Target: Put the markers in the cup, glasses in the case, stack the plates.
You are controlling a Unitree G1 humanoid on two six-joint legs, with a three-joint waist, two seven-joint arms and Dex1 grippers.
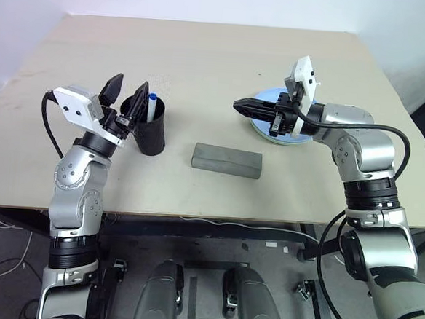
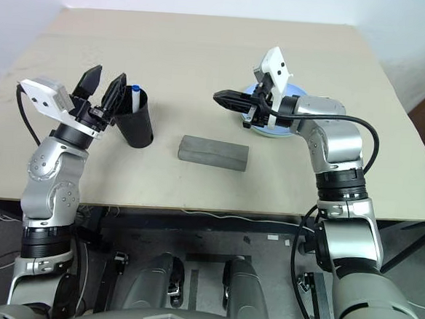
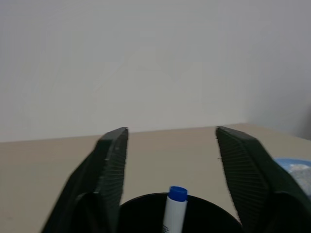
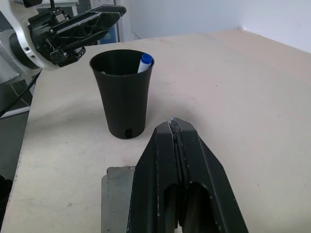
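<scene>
1. The left hand (image 1: 126,94) is seen with fingers apart, empty, just above the cup (image 1: 152,131)
2. A blue-capped marker (image 1: 151,105) is stood inside the cup
3. The right hand (image 1: 240,104) is held pressed together, empty, over the table (image 1: 205,57)
4. The left hand is best lifted straight up so the cup is not tipped

Light was bright, soft and even, from overhead. The table (image 1: 204,64) showed no glare. Shadows were faint: a soft one lay beside the cup (image 1: 151,132) and a thin one under the case (image 1: 227,160). The 2 head views were sharp across the frame, darker below the table edge. The left wrist view was blurred, its fingers (image 3: 109,170) out of focus. The right wrist view was clearer, though its near fingers (image 4: 182,179) were soft.
</scene>
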